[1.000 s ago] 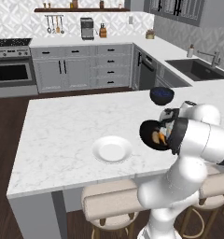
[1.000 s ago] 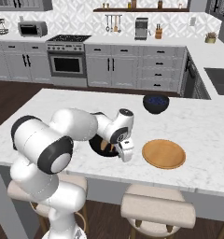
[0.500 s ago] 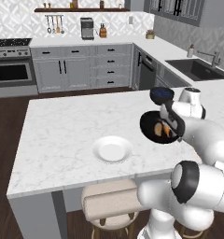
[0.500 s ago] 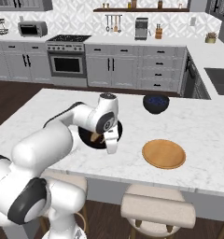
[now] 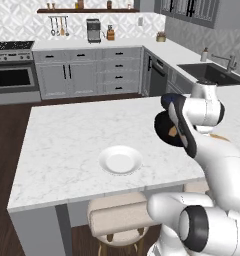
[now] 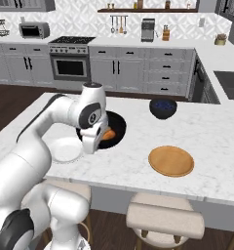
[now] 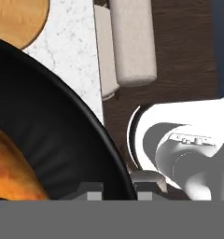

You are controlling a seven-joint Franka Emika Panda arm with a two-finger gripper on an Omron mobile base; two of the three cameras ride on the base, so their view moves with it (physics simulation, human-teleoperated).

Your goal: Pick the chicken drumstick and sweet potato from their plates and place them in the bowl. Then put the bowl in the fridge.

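- Gripping the bowl (image 6: pixel 114 128) by its rim, the gripper (image 7: pixel 117 186) has its jaws nearly closed, one finger on each side of the black wall.
- Hand view: bowl spreads toward 10 o'clock from the fingertips, with orange food (image 7: pixel 9 170) at 9 o'clock inside.
- Right base view adds both bare plates, white plate (image 6: pixel 65 150) and orange-tan plate (image 6: pixel 171 160), and a dark blue bowl (image 6: pixel 163 108).
- Left base view shows the bowl hanging above the counter (image 5: pixel 67 135).

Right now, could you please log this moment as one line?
phase: carry bowl | gripper: shut on black bowl rim, lifted | inside: orange food | white plate, tan plate: bare
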